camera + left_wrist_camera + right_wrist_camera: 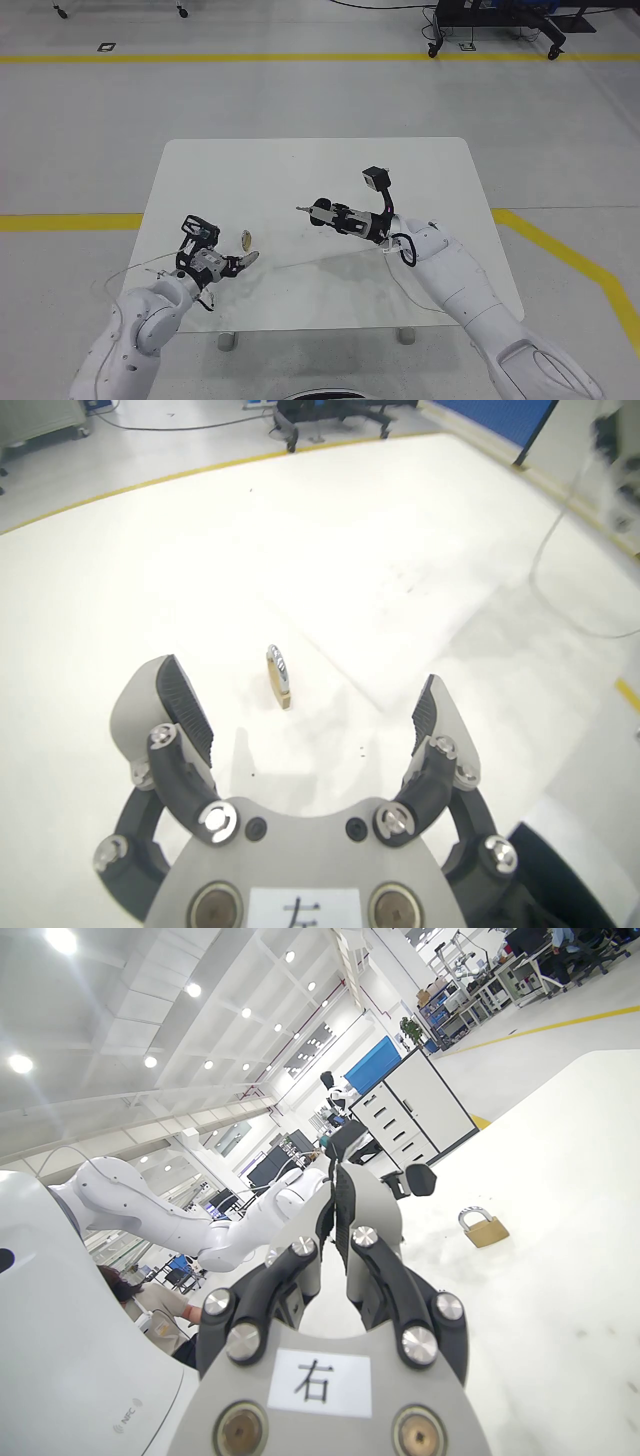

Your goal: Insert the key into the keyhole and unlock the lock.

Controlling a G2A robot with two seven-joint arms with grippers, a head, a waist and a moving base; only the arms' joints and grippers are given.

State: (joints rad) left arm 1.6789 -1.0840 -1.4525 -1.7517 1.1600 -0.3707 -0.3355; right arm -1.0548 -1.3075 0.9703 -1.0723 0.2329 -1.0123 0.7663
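- Two sets of jaws hang over one white, round-cornered surface (430,170).
- Of these, the left jaws are released, with their ribbed pads (184,705) spread wide and touching nothing.
- The brass lock (279,677), with its silver shackle, rests on the surface just ahead of the left jaws, in line with the gap between them.
- The right jaws are clenched on the key (300,208), whose thin metal end sticks out past their tip.
- From the right jaws the lock lies ahead and to one side, well apart, and much nearer the left jaws.
- Faint dark scuffs (407,589) mark the surface beyond the lock.
- A pale grey floor (300,100) crossed by yellow lines (250,57) surrounds the surface.
- Beyond the right jaws, past the surface's edge, stands a white drawer cabinet (415,1108) with a blue box (374,1060) above it.
- Round ceiling lights (192,989) glow overhead.
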